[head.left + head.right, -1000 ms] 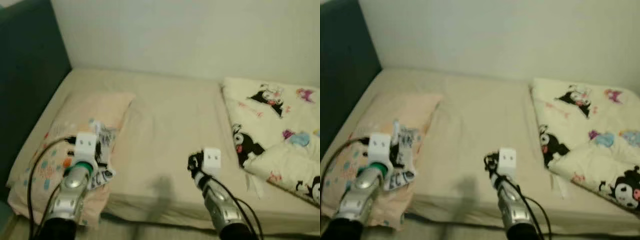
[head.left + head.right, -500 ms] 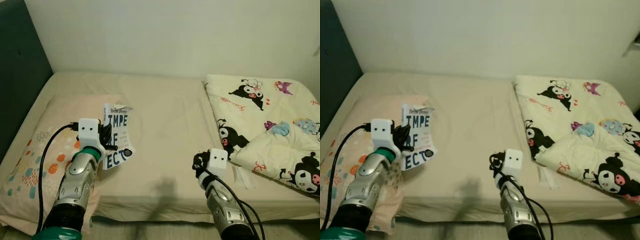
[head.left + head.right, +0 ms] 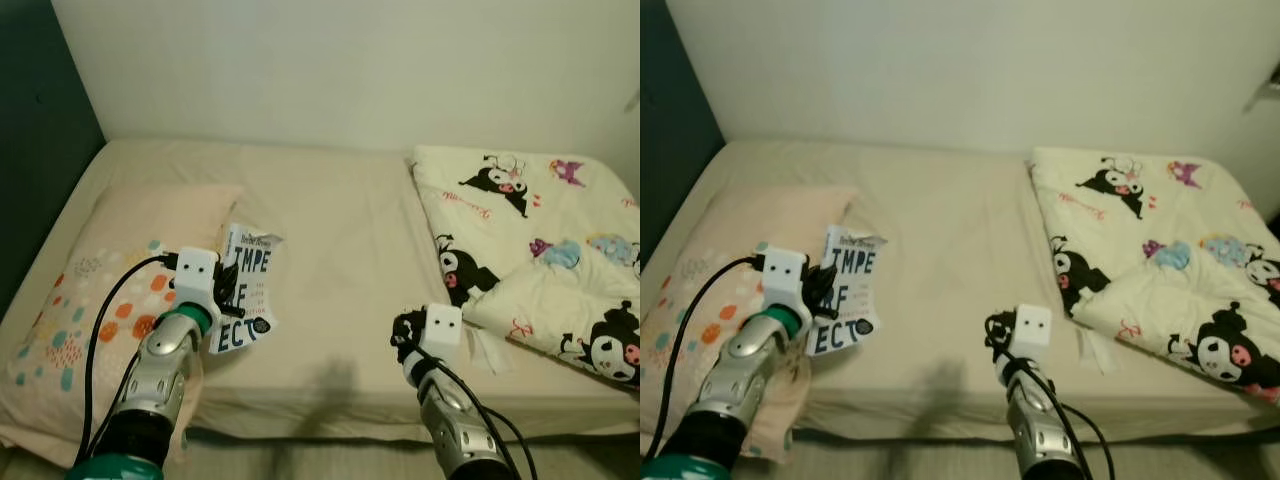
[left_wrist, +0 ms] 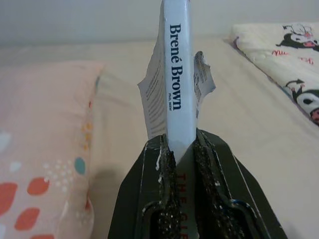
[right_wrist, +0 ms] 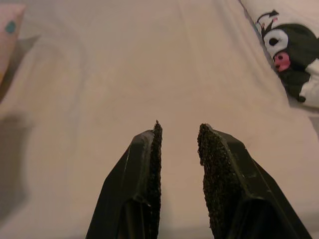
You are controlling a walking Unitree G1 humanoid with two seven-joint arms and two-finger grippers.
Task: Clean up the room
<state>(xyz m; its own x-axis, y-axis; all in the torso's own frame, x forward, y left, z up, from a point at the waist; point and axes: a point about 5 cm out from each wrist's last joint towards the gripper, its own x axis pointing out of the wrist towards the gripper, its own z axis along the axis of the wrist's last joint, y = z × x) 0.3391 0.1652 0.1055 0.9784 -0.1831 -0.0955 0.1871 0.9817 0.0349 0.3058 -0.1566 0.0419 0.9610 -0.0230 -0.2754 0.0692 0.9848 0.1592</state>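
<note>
Nearest, the left gripper is clenched on the spine of a white paperback book, lifting it clear above the bed beside the pillow, likely to carry it off. The right gripper hovers with a narrow gap, grasping nothing. Farther right lies the cartoon-print quilt.
</note>
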